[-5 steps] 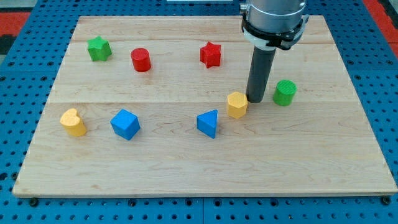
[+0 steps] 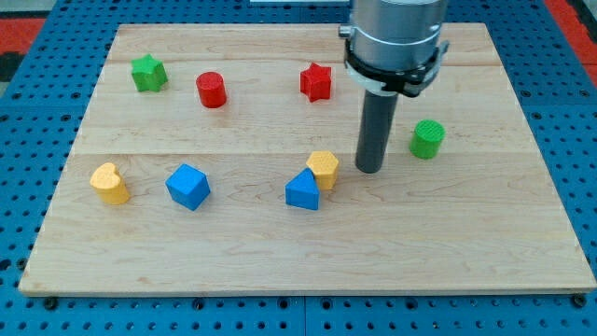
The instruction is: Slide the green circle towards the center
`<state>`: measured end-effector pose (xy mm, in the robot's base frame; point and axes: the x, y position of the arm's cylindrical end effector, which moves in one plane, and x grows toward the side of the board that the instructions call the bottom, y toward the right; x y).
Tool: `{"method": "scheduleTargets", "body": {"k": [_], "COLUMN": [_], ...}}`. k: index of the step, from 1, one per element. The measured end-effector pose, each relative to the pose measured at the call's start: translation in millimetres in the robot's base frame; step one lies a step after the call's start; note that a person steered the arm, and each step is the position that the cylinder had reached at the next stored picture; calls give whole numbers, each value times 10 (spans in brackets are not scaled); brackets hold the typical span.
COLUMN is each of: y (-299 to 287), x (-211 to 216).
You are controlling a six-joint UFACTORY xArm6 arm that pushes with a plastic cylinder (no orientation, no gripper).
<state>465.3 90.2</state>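
One green circle [image 2: 427, 139] sits apart, right of my tip [image 2: 369, 171], no gripper visible.

The whole wooden board [image 2: 280, 271] is seen from above and apparently from its near edge, angled downward, at moderate range

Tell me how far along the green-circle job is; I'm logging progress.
Done: nothing visible; the green circle sits near the board's right side, off centre. In hand: my tip rests to its left, apart from it, close to the yellow block touching the blue triangle. Left: get behind the circle and push it leftward.
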Motion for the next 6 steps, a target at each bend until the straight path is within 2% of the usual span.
{"method": "scheduleTargets", "body": {"k": [1, 2, 3, 4, 5, 6], "y": [126, 739, 1148, 965, 83, 636], "x": [50, 263, -10, -460, -638, -344]}}
